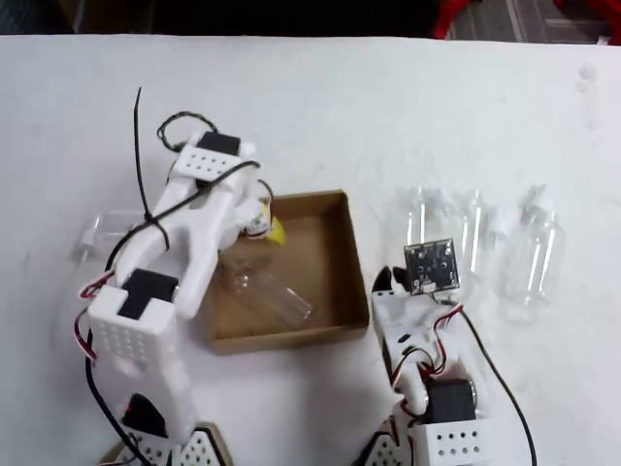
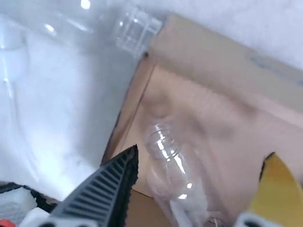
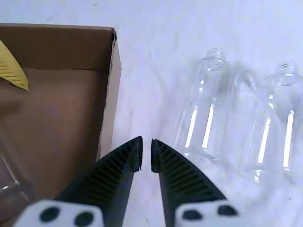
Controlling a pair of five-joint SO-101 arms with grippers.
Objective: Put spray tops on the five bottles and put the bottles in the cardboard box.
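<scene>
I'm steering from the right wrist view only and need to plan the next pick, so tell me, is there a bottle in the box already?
Observer: Yes, one bottle lies on its side in the cardboard box.
Operator: Is it finished?
Observer: No. The left wrist view shows its threaded neck bare, with nothing screwed on.
Operator: Where is the left arm?
Observer: The left arm is over the box, its jaws open with that bottle between them.
</scene>
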